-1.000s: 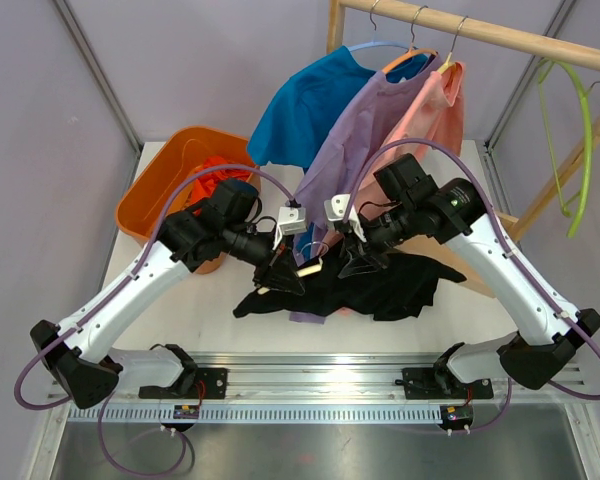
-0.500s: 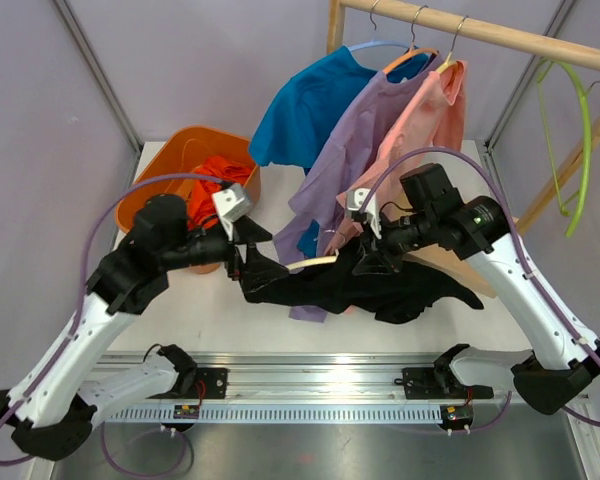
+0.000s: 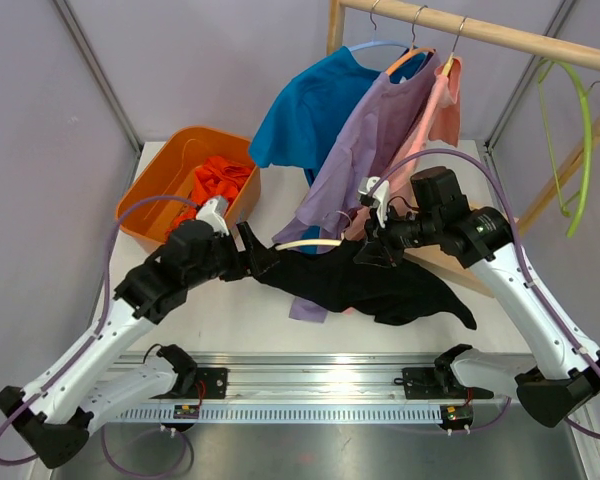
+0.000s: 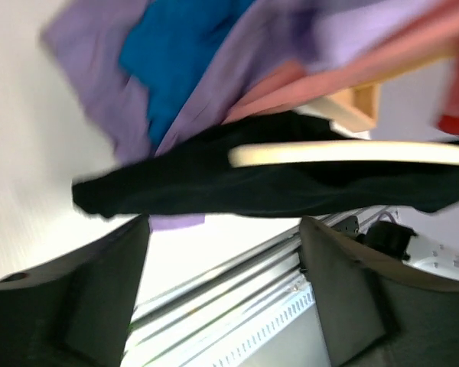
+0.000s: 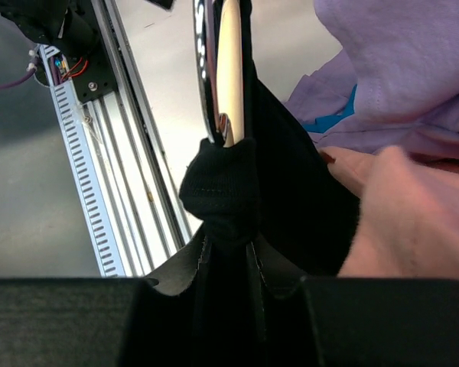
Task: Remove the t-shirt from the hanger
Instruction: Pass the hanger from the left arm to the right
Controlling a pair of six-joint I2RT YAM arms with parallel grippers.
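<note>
The black fabric t-shirt (image 3: 380,285) and cream curved hanger (image 3: 315,243) are clamped by the right gripper (image 3: 366,255), seemingly anchored; left gripper (image 3: 255,250) gapes empty.

Bright, even light from above; faint soft shadows on the white tabletop (image 3: 242,316). Left wrist view smeared by motion blur. Right wrist view sharp on the hanger (image 5: 231,69), pink shirt (image 5: 402,218) soft.
</note>
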